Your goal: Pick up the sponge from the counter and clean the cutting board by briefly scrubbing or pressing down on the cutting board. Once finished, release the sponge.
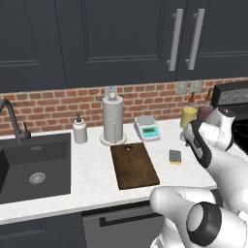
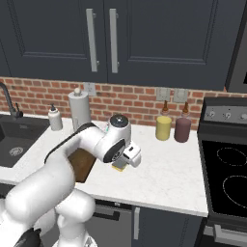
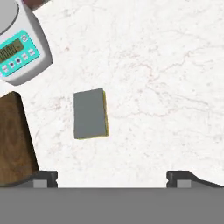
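Left base view: the sponge (image 1: 175,156) lies on the counter (image 1: 92,169), just right of the board (image 1: 133,164), apart from it. Right base view: the gripper (image 2: 126,161) hangs over the sponge (image 2: 119,167). Hand view: fingers (image 3: 45,177) spread wide above the counter (image 3: 157,87); the sponge (image 3: 90,113) right of board (image 3: 13,140) and scale (image 3: 19,52), untouched

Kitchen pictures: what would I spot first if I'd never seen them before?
Probably the big white robot arm bending over the white counter, with its open claw hanging above a little yellow sponge with a grey top. Next to the sponge lies a dark brown cutting board, and behind that stands a white-and-teal kitchen scale by the red brick wall.
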{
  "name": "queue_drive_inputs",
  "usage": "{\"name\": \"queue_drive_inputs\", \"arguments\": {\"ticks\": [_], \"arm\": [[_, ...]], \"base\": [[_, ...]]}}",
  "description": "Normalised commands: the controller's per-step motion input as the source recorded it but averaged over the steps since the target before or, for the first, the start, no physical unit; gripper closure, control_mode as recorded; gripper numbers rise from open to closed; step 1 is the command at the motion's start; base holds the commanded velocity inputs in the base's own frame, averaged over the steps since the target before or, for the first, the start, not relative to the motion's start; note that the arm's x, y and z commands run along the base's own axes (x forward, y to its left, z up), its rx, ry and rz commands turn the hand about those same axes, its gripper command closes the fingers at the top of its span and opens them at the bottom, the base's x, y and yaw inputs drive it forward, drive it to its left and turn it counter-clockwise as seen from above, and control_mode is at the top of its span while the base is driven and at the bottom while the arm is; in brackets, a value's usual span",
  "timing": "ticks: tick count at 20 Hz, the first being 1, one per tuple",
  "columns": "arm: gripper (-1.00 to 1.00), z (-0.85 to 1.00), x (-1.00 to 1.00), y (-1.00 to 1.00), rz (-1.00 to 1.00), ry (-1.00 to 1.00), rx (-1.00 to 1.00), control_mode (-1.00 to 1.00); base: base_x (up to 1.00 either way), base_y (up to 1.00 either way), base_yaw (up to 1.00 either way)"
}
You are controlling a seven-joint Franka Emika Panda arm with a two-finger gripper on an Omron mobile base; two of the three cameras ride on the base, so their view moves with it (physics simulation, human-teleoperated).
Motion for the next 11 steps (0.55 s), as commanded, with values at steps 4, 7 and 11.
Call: {"name": "queue_drive_inputs", "arguments": {"ticks": [4,7,11], "arm": [[-1.00,0.59,-0.82,-0.26,0.00,-0.16,0.06,-1.00],[-1.00,0.58,-0.80,-0.26,0.00,-0.15,0.05,-1.00],[-1.00,0.55,-0.71,-0.20,0.01,-0.12,0.05,-1.00]], "base": [[0.00,0.00,0.00],[0.00,0.00,0.00],[0.00,0.00,0.00]]}}
